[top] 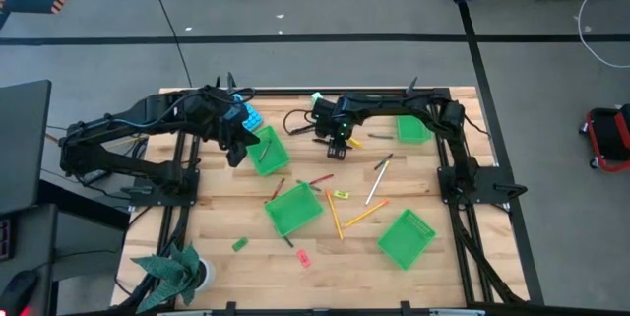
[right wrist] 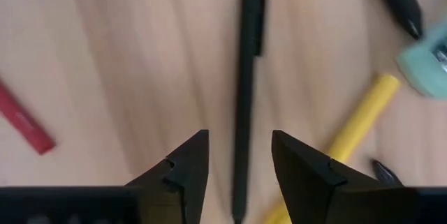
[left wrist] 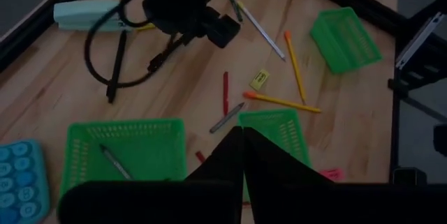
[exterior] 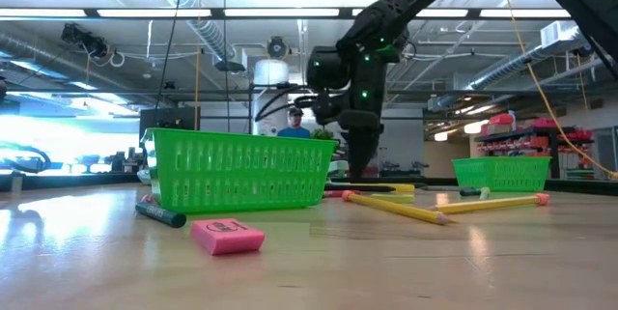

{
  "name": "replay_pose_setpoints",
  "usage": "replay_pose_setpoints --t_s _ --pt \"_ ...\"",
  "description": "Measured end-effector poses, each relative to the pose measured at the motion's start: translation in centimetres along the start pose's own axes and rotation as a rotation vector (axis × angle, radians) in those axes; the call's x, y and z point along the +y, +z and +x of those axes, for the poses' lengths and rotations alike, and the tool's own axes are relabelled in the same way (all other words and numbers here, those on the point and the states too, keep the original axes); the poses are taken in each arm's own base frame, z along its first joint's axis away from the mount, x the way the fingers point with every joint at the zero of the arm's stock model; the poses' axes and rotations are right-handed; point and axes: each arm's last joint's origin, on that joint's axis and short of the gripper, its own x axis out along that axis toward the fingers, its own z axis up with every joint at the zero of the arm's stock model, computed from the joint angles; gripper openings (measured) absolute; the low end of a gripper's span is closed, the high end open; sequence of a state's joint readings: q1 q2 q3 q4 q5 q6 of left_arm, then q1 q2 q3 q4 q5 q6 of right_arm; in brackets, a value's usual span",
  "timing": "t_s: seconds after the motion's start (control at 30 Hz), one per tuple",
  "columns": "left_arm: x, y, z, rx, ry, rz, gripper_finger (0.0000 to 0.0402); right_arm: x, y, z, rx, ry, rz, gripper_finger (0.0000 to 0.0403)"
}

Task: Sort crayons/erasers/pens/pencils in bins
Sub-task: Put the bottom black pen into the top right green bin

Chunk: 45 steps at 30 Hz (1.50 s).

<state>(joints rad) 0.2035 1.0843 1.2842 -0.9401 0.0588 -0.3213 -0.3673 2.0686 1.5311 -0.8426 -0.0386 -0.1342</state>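
My right gripper [right wrist: 239, 140] points down, low over the table behind the middle, open. Its fingers stand on either side of a black pen [right wrist: 248, 77] that lies flat on the wood, without touching it. A yellow pen [right wrist: 363, 119] and a red crayon [right wrist: 24, 123] lie on the table close by. My left gripper [left wrist: 241, 137] is shut and holds nothing; it hovers over the far-left bin [left wrist: 122, 154], in which one dark pen [left wrist: 112, 161] lies. Pencils [top: 335, 216] lie flat mid-table. A pink eraser [exterior: 227, 236] rests near the front edge.
Three more green bins stand at centre [top: 293, 210], near right [top: 406, 237] and far right [top: 411, 129]. A blue calculator [top: 251, 117] and a teal-and-white block [right wrist: 429, 56] lie at the back. Small erasers [top: 239, 244] [top: 341, 195] are scattered. A potted plant [top: 177, 272] stands front left.
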Motion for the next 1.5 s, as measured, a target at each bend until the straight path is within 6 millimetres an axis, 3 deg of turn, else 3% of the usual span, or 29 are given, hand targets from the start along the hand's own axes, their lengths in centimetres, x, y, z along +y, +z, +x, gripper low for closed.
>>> replay_pose_setpoints --t_s 0.2,0.8,1.1,1.3,1.5 --pt "0.0 0.0 0.0 -0.002 0.005 -0.03 0.0017 1.2 -0.4 1.0 -0.003 -0.005 -0.038 0.016" --pt "0.0 0.0 0.0 -0.003 0.005 -0.03 0.0019 0.4 0.0 0.6 -0.076 -0.064 -0.011 0.016" --pt "0.0 0.0 0.0 -0.002 0.005 -0.023 0.0019 -0.7 -1.6 2.2 -0.072 -0.039 0.051 0.016" --pt "0.0 0.0 0.0 -0.002 0.005 -0.023 0.0012 -0.2 -1.6 2.3 -0.068 -0.024 0.081 0.0159" --pt "0.0 -0.1 0.0 0.009 0.008 -0.024 0.0023 0.3 -1.7 2.4 -0.058 -0.016 0.143 0.0117"
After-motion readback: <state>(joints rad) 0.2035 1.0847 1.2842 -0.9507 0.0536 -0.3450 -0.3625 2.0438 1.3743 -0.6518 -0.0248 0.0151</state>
